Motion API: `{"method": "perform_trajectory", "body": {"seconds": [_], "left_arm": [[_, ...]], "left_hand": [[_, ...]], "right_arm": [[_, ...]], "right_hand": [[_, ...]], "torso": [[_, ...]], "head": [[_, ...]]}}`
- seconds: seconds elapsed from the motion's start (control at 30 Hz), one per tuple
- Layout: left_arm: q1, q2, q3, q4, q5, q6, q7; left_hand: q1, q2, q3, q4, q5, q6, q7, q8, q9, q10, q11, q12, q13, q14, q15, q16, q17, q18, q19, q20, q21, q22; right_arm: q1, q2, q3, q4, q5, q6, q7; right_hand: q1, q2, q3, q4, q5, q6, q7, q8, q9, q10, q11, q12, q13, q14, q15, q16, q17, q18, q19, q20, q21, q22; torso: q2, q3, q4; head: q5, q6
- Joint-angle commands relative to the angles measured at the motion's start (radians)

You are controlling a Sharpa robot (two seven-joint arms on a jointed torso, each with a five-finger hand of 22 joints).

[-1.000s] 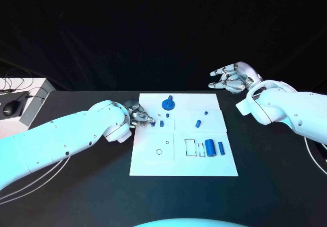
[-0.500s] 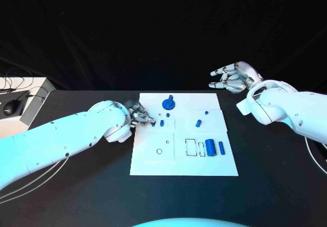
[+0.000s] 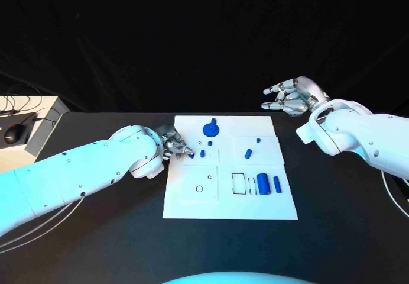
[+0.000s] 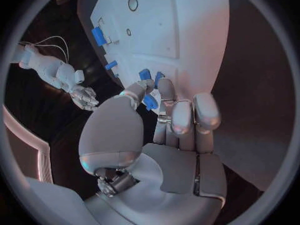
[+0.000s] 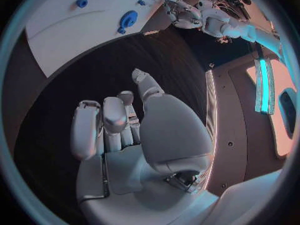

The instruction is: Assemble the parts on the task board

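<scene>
**Off to the side of the table**

A white box [image 3: 32, 133] sits at the far left edge of the black table [image 3: 102, 236]. A dark computer mouse [image 3: 12, 135] rests on top of it, with thin black cables [image 3: 19, 103] looping beside and behind.

Empty right hand [image 5: 119, 135] above black table [image 5: 94, 80]
</scene>
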Motion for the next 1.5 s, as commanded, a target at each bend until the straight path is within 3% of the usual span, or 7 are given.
{"method": "perform_trajectory", "body": {"seconds": [0.03, 0.43, 1.17, 1.5], "left_arm": [[-0.001, -0.001, 0.000, 0.003, -0.016, 0.030, -0.008], [-0.002, 0.000, -0.001, 0.001, -0.027, 0.016, -0.009], [-0.020, -0.036, 0.001, 0.049, 0.038, -0.168, 0.053], [-0.025, -0.035, 0.001, 0.045, 0.044, -0.172, 0.052]], "left_hand": [[0.025, 0.019, 0.090, -0.086, 0.000, 0.035, -0.031, 0.002, 0.001, -0.001, -0.007, -0.007, 0.001, 0.001, -0.001, 0.004, -0.001, -0.008, 0.005, 0.000, 0.006, 0.001], [0.026, 0.019, 0.090, -0.080, -0.001, 0.035, -0.031, 0.001, 0.001, -0.001, -0.007, -0.008, 0.002, 0.000, -0.001, 0.001, -0.006, -0.008, 0.004, 0.000, 0.005, 0.000], [0.028, 0.011, 0.100, -0.073, 0.000, 0.037, -0.033, 0.004, 0.004, 0.003, -0.009, -0.009, 0.004, 0.001, -0.003, 0.004, -0.005, -0.006, 0.006, -0.001, 0.006, 0.001], [0.029, 0.008, 0.102, -0.071, 0.000, 0.038, -0.033, 0.003, 0.003, 0.005, -0.009, -0.011, 0.003, 0.001, -0.003, 0.005, -0.005, -0.006, 0.007, -0.001, 0.007, 0.001]], "right_arm": [[-0.001, 0.000, 0.000, 0.000, -0.002, 0.011, 0.011], [-0.001, 0.000, 0.000, 0.000, -0.002, 0.010, 0.012], [-0.001, -0.005, 0.000, 0.004, -0.002, 0.007, 0.012], [-0.001, -0.004, 0.000, 0.004, -0.002, 0.008, 0.012]], "right_hand": [[-0.010, -0.003, -0.001, 0.003, 0.003, -0.002, 0.008, -0.006, 0.000, 0.000, -0.007, 0.003, 0.002, 0.007, -0.002, -0.005, -0.002, 0.000, 0.078, -0.001, -0.005, 0.191], [-0.011, -0.002, -0.002, 0.005, 0.004, -0.001, 0.008, -0.006, 0.000, 0.000, -0.007, 0.003, 0.002, 0.007, -0.003, -0.005, -0.002, 0.000, 0.078, -0.001, -0.006, 0.191], [-0.011, -0.002, -0.002, 0.005, 0.004, -0.001, 0.008, -0.006, 0.000, 0.000, -0.007, 0.003, 0.002, 0.007, -0.003, -0.005, -0.002, 0.000, 0.078, -0.001, -0.006, 0.191], [-0.011, -0.002, -0.002, 0.005, 0.004, -0.001, 0.008, -0.006, 0.000, 0.000, -0.007, 0.003, 0.002, 0.007, -0.003, -0.005, -0.002, 0.000, 0.078, -0.001, -0.006, 0.191]], "torso": [[0.000, 0.0004, -0.0002], [0.001, 0.0011, -0.0011], [0.001, 0.0003, 0.0003], [0.000, 0.0004, 0.0003]], "head": [[0.001, -0.001], [0.003, 0.005], [0.000, 0.002], [0.003, -0.001]]}}
